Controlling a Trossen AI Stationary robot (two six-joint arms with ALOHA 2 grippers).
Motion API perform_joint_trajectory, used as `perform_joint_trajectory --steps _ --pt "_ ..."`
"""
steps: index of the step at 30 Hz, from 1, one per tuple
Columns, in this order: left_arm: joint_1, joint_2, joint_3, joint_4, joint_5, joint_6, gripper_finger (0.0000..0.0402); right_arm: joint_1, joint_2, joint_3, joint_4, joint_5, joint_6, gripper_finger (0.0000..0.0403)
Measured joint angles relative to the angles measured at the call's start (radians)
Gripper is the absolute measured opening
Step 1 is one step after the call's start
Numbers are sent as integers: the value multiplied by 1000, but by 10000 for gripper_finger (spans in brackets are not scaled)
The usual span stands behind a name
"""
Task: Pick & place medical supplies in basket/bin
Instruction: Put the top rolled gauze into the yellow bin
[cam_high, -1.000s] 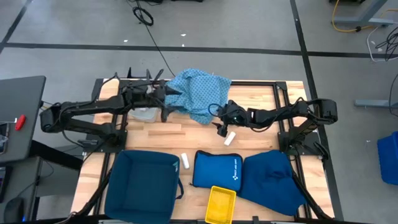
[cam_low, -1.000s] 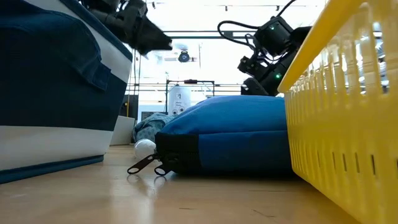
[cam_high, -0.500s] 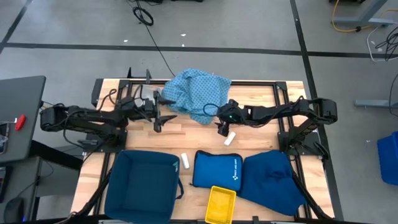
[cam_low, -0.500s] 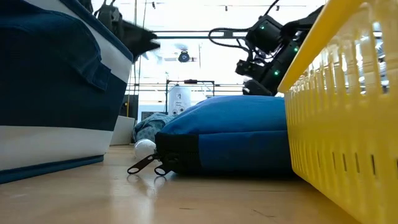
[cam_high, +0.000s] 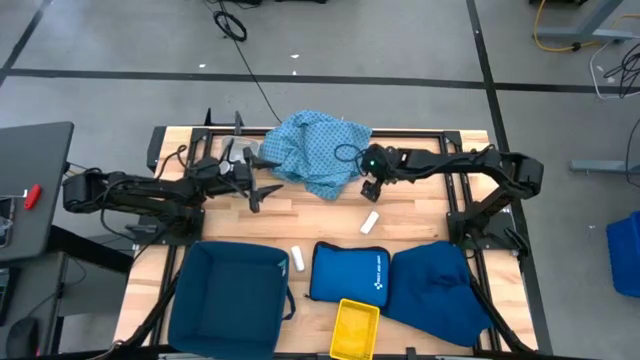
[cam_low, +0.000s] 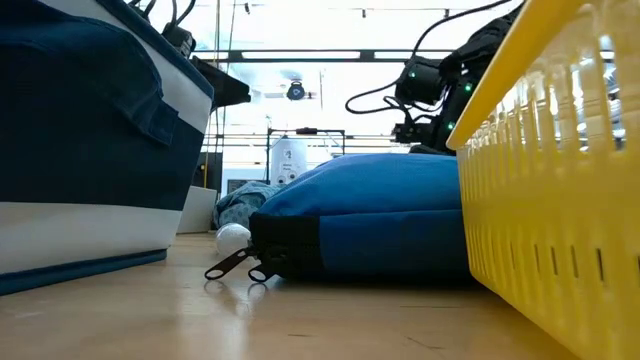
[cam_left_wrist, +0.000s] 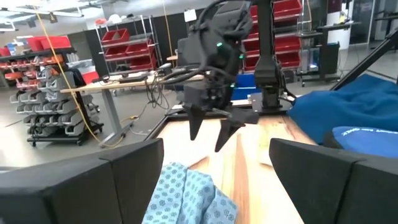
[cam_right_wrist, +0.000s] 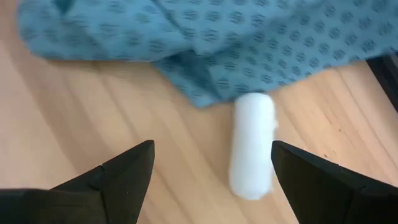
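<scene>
The light-blue dotted cloth (cam_high: 315, 150) lies bunched on the table's far middle. One white roll (cam_high: 370, 221) lies on the wood near the cloth's near edge and shows in the right wrist view as the roll (cam_right_wrist: 252, 146). A second white roll (cam_high: 297, 258) lies by the bright blue zip pouch (cam_high: 350, 272). My left gripper (cam_high: 262, 195) is open and hangs left of the cloth, touching nothing. My right gripper (cam_high: 372, 186) is open above the wood, at the cloth's right near corner, just far of the first roll. In the right wrist view that roll shows between its fingers, near the right one.
A dark blue fabric bin (cam_high: 230, 295) stands at the near left and a yellow basket (cam_high: 355, 328) at the near edge. A dark blue bag (cam_high: 440, 285) lies near right. Bare wood stretches between the cloth and these. In the low view the pouch (cam_low: 370, 220) and basket (cam_low: 560, 200) block much.
My left gripper has drawn back from the cloth's left edge toward the table's near edge and left, staying open. My right gripper has moved from beside the white roll toward the far edge. Cloth and rolls have stayed put.
</scene>
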Motion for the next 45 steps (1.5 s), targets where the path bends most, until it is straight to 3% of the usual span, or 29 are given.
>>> perform_joint_trajectory --steps 8,20,26,35,45 --pt "0 -64 0 -59 1 -2 298 -89 40 0 -14 -66 -53 334" --pt "0 -64 0 -102 1 0 298 -131 180 4 26 -36 -127 324" --pt "0 -64 0 -112 1 1 298 -113 181 2 32 -34 -128 243" --pt "0 -63 0 -112 1 1 298 -54 183 2 18 -27 -87 33" --pt "0 -63 0 -115 1 -3 298 66 185 2 -33 54 -1 37"
